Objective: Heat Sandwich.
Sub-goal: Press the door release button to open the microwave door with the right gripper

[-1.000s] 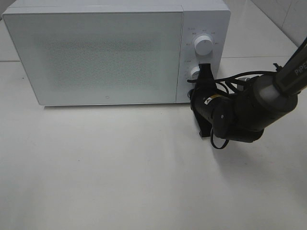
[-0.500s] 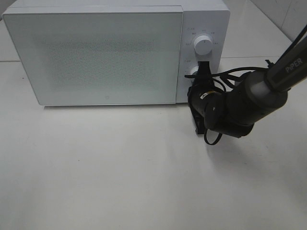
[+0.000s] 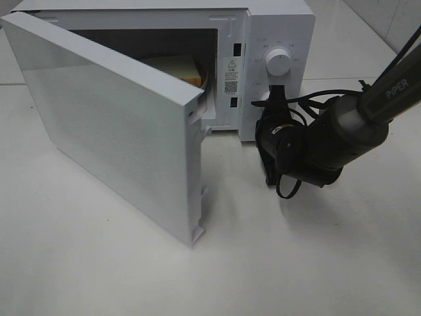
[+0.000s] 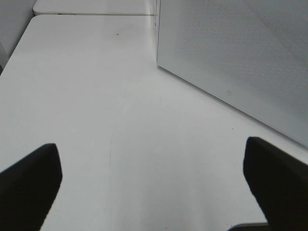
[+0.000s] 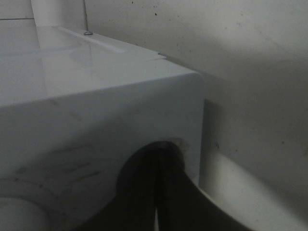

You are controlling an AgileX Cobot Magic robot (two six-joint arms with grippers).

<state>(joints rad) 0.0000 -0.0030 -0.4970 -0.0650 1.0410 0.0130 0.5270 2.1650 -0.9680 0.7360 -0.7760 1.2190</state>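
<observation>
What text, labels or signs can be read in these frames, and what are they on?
"PiPER": on the right arm.
Warning sticker with a triangle sign, on the microwave frame beside the open door: too small to read.
Marks around the upper dial: too small to read.
</observation>
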